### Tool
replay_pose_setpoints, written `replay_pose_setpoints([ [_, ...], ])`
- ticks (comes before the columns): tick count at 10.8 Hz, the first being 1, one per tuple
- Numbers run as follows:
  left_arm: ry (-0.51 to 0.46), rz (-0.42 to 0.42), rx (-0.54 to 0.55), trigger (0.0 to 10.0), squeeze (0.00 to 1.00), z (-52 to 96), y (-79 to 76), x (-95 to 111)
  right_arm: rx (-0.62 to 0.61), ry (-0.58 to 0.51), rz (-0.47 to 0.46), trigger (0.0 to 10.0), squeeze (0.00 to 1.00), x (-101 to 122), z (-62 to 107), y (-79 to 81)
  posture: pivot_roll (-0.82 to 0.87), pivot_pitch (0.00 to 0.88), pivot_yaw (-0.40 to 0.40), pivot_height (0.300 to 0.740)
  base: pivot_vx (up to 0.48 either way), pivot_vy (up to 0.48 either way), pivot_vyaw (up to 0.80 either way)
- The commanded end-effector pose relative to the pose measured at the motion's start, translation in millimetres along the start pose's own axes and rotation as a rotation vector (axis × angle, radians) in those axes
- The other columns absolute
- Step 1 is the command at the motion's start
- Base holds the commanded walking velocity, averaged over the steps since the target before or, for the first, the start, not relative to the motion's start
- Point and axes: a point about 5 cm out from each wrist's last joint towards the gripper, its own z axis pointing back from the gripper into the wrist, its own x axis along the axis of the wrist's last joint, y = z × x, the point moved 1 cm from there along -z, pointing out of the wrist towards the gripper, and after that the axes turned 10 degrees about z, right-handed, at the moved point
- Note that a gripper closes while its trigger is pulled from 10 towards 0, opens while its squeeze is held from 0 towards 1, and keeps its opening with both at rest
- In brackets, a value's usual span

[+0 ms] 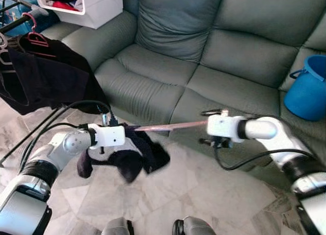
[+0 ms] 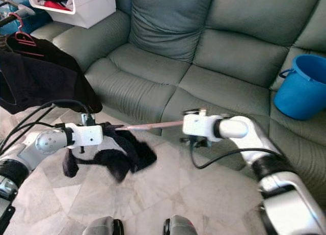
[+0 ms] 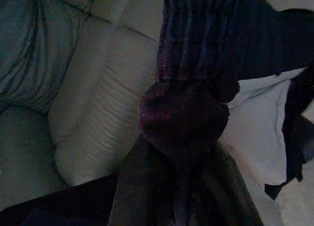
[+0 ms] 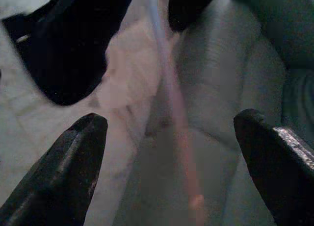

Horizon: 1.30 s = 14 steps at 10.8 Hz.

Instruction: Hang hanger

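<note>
The pink hanger point(image 1: 168, 126) spans between your two grippers above the marble floor point(image 1: 204, 189), before the grey-green sofa point(image 1: 204, 51). Your left gripper point(image 1: 119, 135) clamps its end, draped in a dark garment point(image 1: 135, 161); your right gripper point(image 4: 171, 162) stands wide open around the bar.

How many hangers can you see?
3. One pink hanger is held out between the left gripper and right gripper, with dark cloth on it. One red hanger and one pale hanger hang on the rack at the left. Others may be hidden.
</note>
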Motion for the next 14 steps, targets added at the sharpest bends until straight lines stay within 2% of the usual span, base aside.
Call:
replay_pose_setpoints([
  [1,-0.03,-0.005,0.017,10.0,0.0,0.6,5.0,6.1,-0.033,-0.036,-0.007,10.0,0.0,5.5,1.2,-11.6,-0.06,0.068,-0.039,0.74,0.0,0.0,0.0],
  [2,-0.033,0.001,0.016,10.0,0.0,0.5,4.3,6.3,-0.011,-0.021,0.011,10.0,0.0,3.9,-0.4,-11.8,-0.06,0.066,-0.039,0.74,0.0,0.0,0.0],
  [3,-0.04,0.002,0.011,10.0,0.0,-0.7,3.6,8.2,0.043,0.006,0.023,10.0,0.0,-3.1,-2.6,-1.8,-0.06,0.065,-0.042,0.74,0.0,0.0,0.0],
  [4,-0.044,0.003,0.009,10.0,0.0,-1.2,3.6,9.3,0.066,0.012,0.022,1.4,0.0,-5.8,-4.0,2.7,-0.06,0.064,-0.043,0.74,0.0,0.0,0.0],
  [5,-0.045,0.006,0.006,10.0,0.0,-1.8,3.2,9.8,0.106,0.006,0.016,0.0,0.0,-5.3,-8.2,9.0,-0.06,0.063,-0.044,0.74,0.0,0.0,0.0],
  [8,-0.048,0.013,0.003,10.0,0.0,-3.0,2.5,11.0,0.148,0.003,0.064,0.0,0.0,-3.0,-16.1,14.2,-0.06,0.063,-0.05,0.74,0.0,0.0,0.0],
  [12,-0.053,0.016,-0.004,10.0,0.0,-3.0,1.8,12.1,0.092,0.037,0.158,0.0,0.0,-6.1,-16.5,8.9,-0.06,0.064,-0.05,0.74,0.0,0.0,0.0],
  [14,-0.054,0.017,-0.004,10.0,0.0,-3.2,2.0,12.4,0.077,0.031,0.163,0.0,0.0,-5.4,-17.2,8.0,-0.06,0.064,-0.05,0.74,0.0,0.0,0.0],
])
